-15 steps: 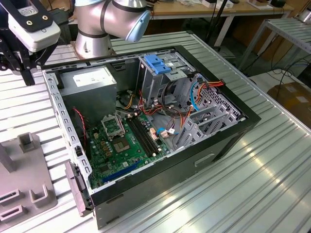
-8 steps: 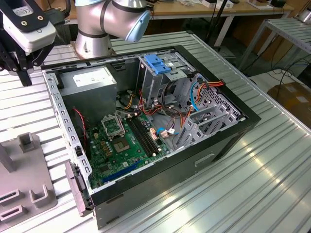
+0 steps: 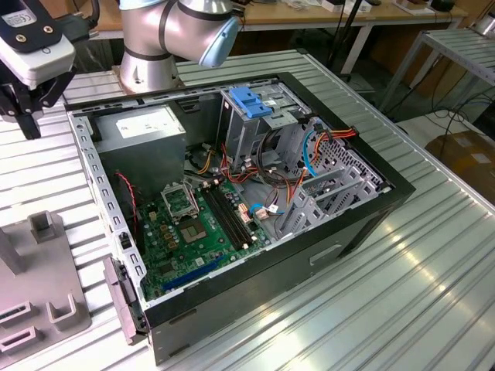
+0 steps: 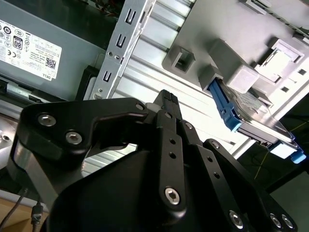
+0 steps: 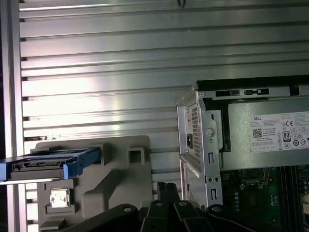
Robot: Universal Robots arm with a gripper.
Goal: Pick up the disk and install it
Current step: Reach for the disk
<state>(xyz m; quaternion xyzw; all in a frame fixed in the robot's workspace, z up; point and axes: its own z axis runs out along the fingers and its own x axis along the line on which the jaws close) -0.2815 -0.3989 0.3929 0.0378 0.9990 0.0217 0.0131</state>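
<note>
Disk (image 5: 43,164) and gripper (image 5: 166,187) are well apart. The disk stands in a slot of a grey holder (image 5: 120,179) on the ribbed metal table (image 5: 96,72). Its light-blue carrier rail frames the grey metal body, and in the first wrist view it shows edge-on. In the second wrist view the disk (image 4: 251,108) rises out of the holder (image 4: 217,29), with its blue rail running along the near edge.

The gripper (image 4: 166,96) hangs over bare table between the holder and the corner of the open computer case (image 3: 348,224). That is the corner where the power-supply box (image 5: 270,135) sits. Its fingers (image 4: 164,104) look drawn together into a single dark tip with nothing between them – they touch neither the disk nor the holder.

In the exterior view the arm (image 3: 174,31) stands behind the case. The case lies on its side with the lid off, showing the green motherboard (image 3: 193,232), the power-supply box (image 3: 147,127) and a metal drive cage topped by a blue bracket (image 3: 251,100). The holder (image 3: 54,309) lies at the exterior view's lower left, beside the case.
</note>
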